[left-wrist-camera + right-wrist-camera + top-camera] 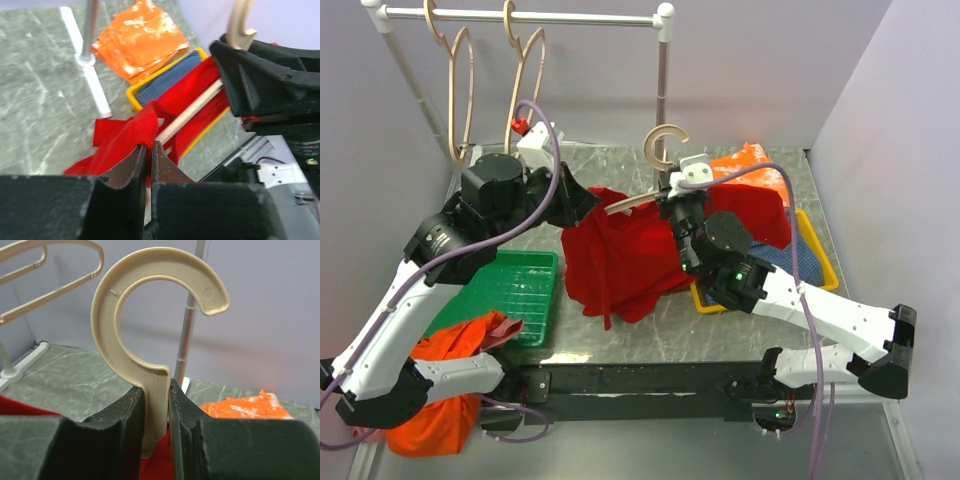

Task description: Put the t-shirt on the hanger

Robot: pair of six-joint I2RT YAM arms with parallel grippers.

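Observation:
The red t-shirt [620, 255] hangs crumpled over the middle of the table, draped on the pale hanger [665, 140]. My right gripper [677, 192] is shut on the hanger's neck, just below the rounded hook [150, 305], and holds it upright. One hanger arm [192, 112] pokes out of the red fabric in the left wrist view. My left gripper [582, 203] is shut on a fold of the t-shirt [135, 132] at its left edge, right beside that arm.
Two more pale hangers [460, 90] hang on the white rail [520, 16] at the back left. A yellow tray [817, 265] with a blue cloth sits right, orange garment [745, 165] behind it. A green tray [515, 290] and orange cloth [445, 345] lie left.

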